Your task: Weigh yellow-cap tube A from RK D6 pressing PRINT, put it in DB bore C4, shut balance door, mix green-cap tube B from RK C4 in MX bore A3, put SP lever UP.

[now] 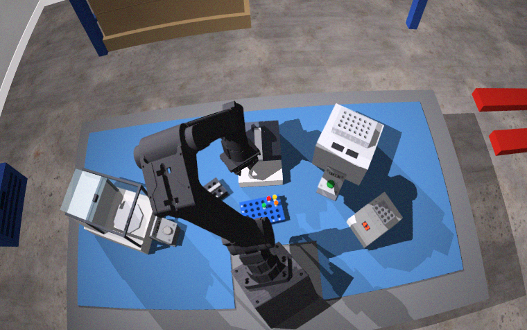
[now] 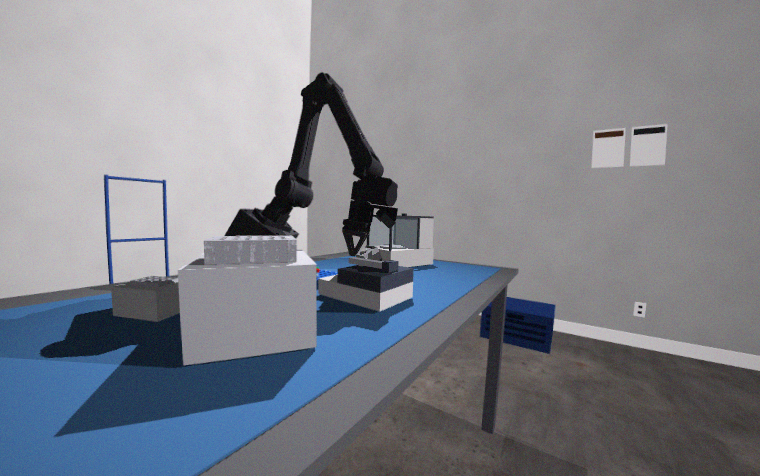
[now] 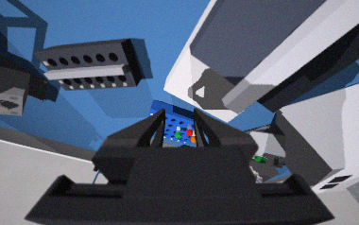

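Note:
My gripper (image 1: 238,173) (image 2: 353,254) (image 3: 179,112) is partly open and empty, high beside the spectrophotometer (image 1: 260,182) (image 2: 396,295) (image 3: 179,83). Tube A's yellow cap (image 1: 274,197) stands at the far right corner of the blue rack (image 1: 282,213) (image 3: 161,106); my finger hides it in the wrist view. Tube B's green cap (image 1: 263,205) (image 3: 178,135) is in the rack too. The balance (image 1: 147,248) (image 2: 424,256) has its top pane (image 1: 83,194) slid back and no tube visible on its pan (image 1: 127,215). The mixer (image 1: 340,163) (image 2: 246,313) and dry block (image 1: 359,233) (image 2: 134,302) show no caps.
Red (image 1: 268,198) (image 3: 189,132) and orange (image 1: 275,202) (image 3: 193,139) caps stand close beside the yellow one. The magnet block (image 1: 216,187) (image 3: 99,50) lies left of the rack, partly behind the arm. The mixer's green START key (image 1: 330,184) (image 3: 260,159) faces the base.

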Tool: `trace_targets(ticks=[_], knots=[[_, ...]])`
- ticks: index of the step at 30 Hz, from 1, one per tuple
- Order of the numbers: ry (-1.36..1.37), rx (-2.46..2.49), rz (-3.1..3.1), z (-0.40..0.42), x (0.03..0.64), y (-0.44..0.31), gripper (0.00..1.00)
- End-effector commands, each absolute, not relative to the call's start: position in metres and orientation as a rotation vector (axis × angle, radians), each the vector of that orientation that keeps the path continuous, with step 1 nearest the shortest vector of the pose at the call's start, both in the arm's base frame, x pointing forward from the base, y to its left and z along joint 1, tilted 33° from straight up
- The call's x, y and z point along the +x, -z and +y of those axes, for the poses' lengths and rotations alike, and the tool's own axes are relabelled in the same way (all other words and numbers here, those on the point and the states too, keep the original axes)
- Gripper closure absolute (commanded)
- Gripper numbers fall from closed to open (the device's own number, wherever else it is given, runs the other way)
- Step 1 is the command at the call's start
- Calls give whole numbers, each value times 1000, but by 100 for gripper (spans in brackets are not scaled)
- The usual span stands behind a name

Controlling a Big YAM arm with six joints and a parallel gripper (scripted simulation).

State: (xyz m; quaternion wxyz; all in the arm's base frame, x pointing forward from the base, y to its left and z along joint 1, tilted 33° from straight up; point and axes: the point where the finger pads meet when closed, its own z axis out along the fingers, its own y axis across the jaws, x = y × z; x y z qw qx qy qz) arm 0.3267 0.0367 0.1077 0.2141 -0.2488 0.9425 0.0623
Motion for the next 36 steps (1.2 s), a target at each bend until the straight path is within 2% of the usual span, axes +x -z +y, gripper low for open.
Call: trace_targets(ticks=[1, 18, 23, 27, 36], knots=[[-118, -868, 2504, 11, 323, -102, 64], [-20, -1117, 2309, -54, 264, -45, 64], [17, -1146, 2265, -54, 280, -64, 64], [-20, -1146, 2294, -45, 265, -50, 64], [-1, -1146, 2283, -47, 272, -61, 64]])
